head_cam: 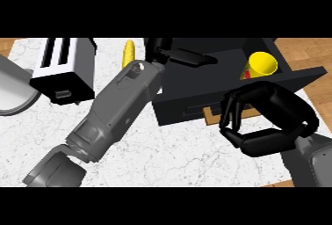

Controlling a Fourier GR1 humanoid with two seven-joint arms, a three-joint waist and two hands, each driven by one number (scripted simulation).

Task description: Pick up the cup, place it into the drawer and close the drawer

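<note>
Fingers (235, 115) of right hand (276, 121) curled, empty, at drawer (194, 83) front. Left hand (175, 55) over drawer rim, fingers unclear. Cup (262, 64) sits tilted inside drawer, front right corner.

— How do my arms sit from the head view?

— My left forearm (117, 110) runs up from the lower left on a slant, its grey shell filling the middle, the left hand (178, 55) stretched out at the top with fingers straight.

— And the other side?

— My right forearm (314, 165) enters at the lower right corner. The right hand (269, 118) is curled, fingers and thumb bent toward each other, nothing visible between them.
</note>
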